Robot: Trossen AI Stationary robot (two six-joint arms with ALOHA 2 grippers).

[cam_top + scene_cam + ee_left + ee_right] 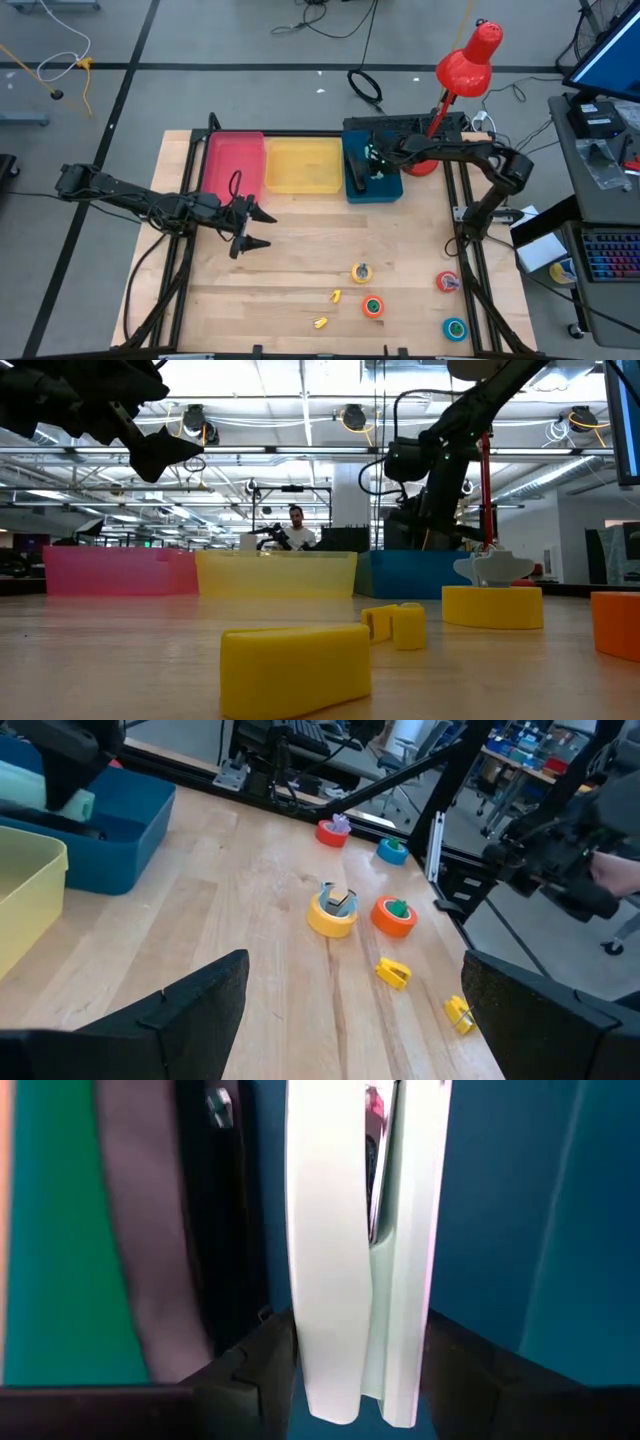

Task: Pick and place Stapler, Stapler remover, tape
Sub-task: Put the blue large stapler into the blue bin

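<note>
My right gripper (374, 160) hangs over the blue bin (392, 188) at the table's far side, shut on a white stapler (360, 1230). Beside the stapler, inside the bin, lies a dark one (215, 1220). The tape rolls rest flat on the near right of the table: yellow (361, 272), orange (373, 306), red (447, 282) and blue-teal (455, 327). Two small yellow staple removers (335, 296) (319, 322) lie to their left. My left gripper (262, 228) waits open above the table's left half, holding nothing. My right gripper pinches the white stapler by its two flat sides (320, 1360) between its two fingers (250, 1370), near one end. The fingers come from above, slanting steeply down, and the stapler runs on ahead of them into the blue bin. Whether its far end touches the bin I cannot tell.
A pink bin (233, 160) and a yellow bin (303, 165) stand left of the blue one along the far edge. A red desk lamp (468, 62) rises behind the blue bin. Bare wood lies between the bins and the rolls. A person shows far behind the table (297, 528).
</note>
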